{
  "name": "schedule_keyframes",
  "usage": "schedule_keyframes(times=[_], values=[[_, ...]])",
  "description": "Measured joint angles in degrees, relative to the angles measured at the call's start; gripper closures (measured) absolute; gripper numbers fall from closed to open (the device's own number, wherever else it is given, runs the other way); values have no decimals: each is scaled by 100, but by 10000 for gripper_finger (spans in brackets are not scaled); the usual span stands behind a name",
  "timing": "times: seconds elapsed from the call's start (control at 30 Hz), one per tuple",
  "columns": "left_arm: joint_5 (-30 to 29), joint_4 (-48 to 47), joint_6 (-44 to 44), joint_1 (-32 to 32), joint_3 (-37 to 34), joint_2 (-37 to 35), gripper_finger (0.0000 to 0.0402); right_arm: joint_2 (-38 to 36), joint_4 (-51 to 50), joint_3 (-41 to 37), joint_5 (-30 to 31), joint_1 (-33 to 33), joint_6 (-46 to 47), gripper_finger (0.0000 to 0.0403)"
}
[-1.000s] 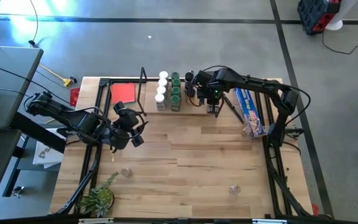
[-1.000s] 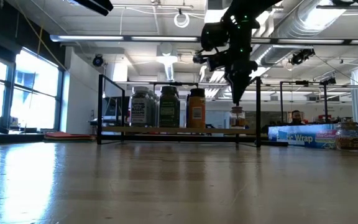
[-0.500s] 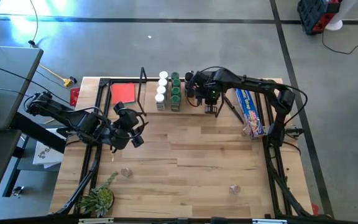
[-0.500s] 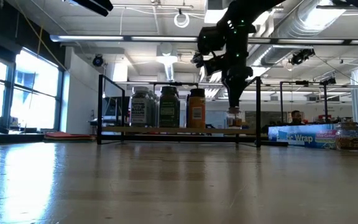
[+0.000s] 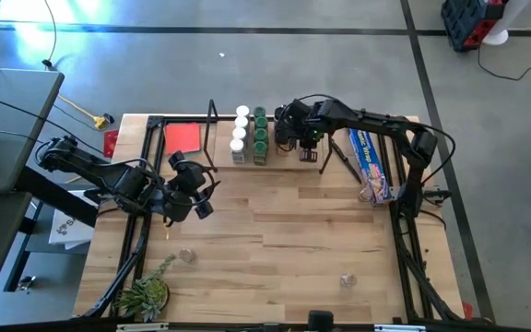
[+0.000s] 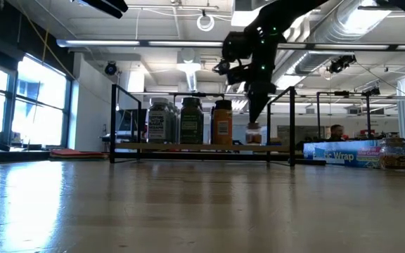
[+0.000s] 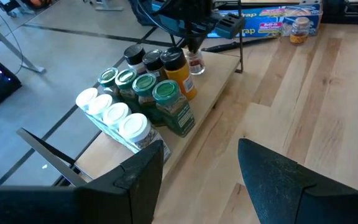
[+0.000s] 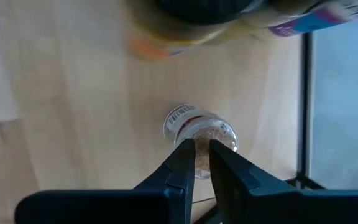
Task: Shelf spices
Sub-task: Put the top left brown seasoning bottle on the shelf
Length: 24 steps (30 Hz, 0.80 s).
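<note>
The shelf (image 5: 284, 159), a light board with black wire uprights, stands at the table's far edge. On it are rows of spices (image 7: 135, 93) with white, green and black tops, and an orange jar (image 6: 221, 125). My right gripper (image 5: 306, 155) is over the shelf's right part, shut on a small clear spice jar (image 6: 254, 134), right of the orange jar. My left gripper (image 5: 206, 195) hangs open and empty above the table's left part. Two more small jars (image 5: 188, 255) (image 5: 347, 279) lie on the near table. My right gripper pinches the top of the small clear jar (image 8: 201, 134) between its two fingers, which stand almost together. The fingers come from above, pointing steeply down. The jar sits upright below them over the shelf board (image 7: 222, 81); whether its base touches the board, I cannot tell.
A long blue box (image 5: 369, 157) with a jar (image 5: 372, 192) beside it lies right of the shelf. A flat red square (image 5: 182, 138) lies left of it. A green plant (image 5: 146, 295) stands at the near left corner. The table's middle is bare wood.
My right gripper has carried the small clear jar toward the table's left along the shelf, sinking a little, and it now stands close to the orange jar. The jar has stayed upright.
</note>
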Motion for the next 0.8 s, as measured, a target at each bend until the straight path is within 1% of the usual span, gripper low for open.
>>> schedule_keyframes(times=[0.4, 0.8], values=[[0, 9, -3, 2, 0, 0, 200, 15, 646, -15, -2, -457, -274, 357], [0, 20, -19, 3, 0, 0, 200, 15, 1034, -15, 2, -755, -283, 357]])
